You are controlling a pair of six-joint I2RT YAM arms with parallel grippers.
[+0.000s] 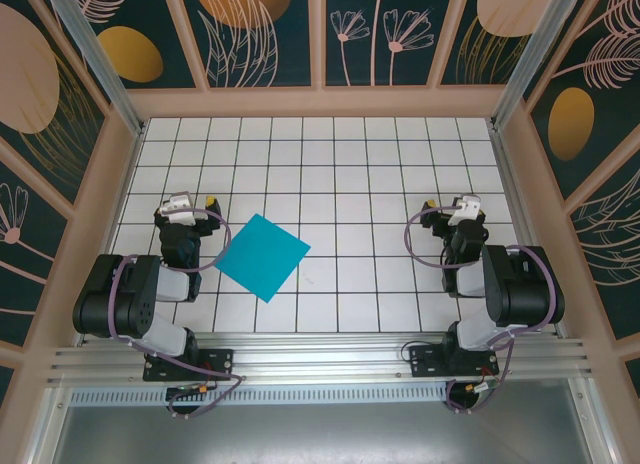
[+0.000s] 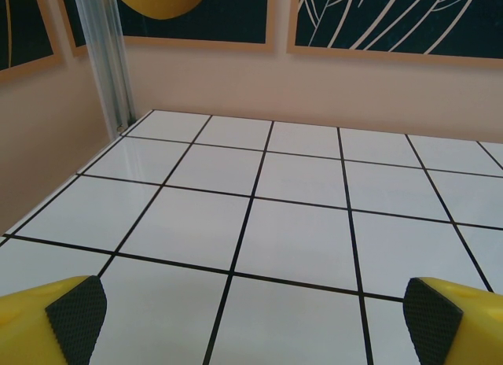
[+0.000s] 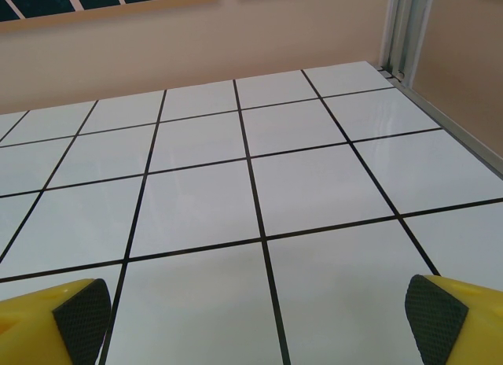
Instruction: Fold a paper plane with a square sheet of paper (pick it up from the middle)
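**Sheet flat, grippers empty**

The square sheet of paper (image 1: 262,256) lay on the tiled table (image 1: 350,164), just beside the left gripper (image 1: 193,201) and well apart from the right gripper (image 1: 452,204). Both stood spread, grasping nothing. A speck (image 1: 307,280), perhaps debris, lay nearby.

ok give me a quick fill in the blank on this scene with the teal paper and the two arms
1. The thin teal-blue square sheet of paper lies flat on the gridded table, nearer the ___ arm.
2. The left hand stands ___, gripping nothing.
3. The right hand stands open over bare ___ tiles.
4. The paper is not yet ___.

Missing words: left; open; white; folded.
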